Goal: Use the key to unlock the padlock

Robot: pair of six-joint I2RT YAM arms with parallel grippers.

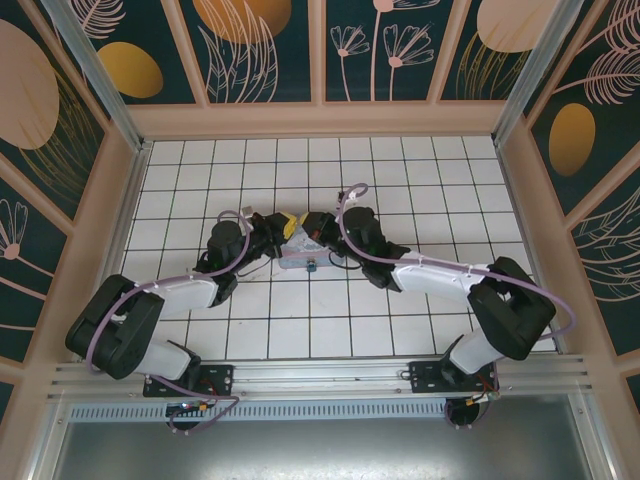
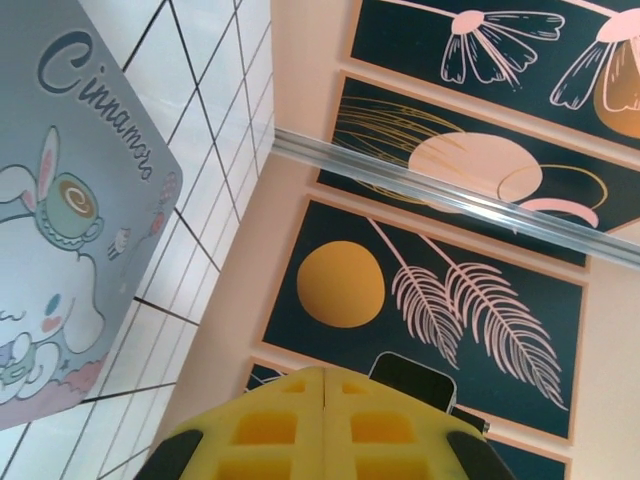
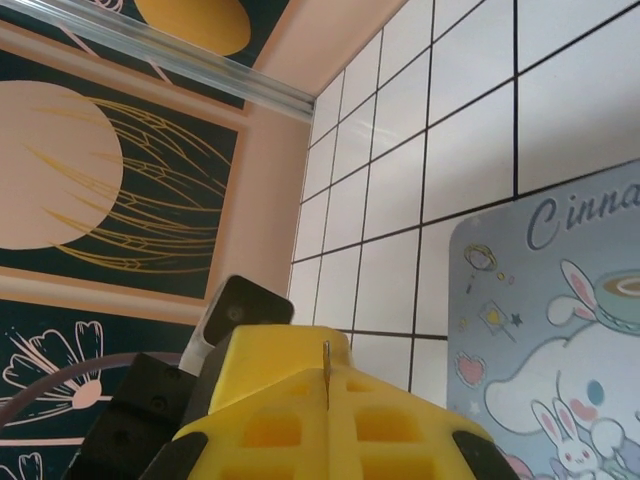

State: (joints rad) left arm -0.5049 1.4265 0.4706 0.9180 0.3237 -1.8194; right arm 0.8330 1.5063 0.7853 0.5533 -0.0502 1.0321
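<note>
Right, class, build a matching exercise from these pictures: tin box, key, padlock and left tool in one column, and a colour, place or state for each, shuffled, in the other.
Column one:
1 tin box
2 key
3 padlock
4 left tool

Column two:
A teal-blue, on the tiles by the tin's near edge
B yellow, shut
C pale blue with a cartoon rabbit
D thin metal, pinched in the right tool

Pairs: 1-C, 2-D, 3-A, 4-B.
</note>
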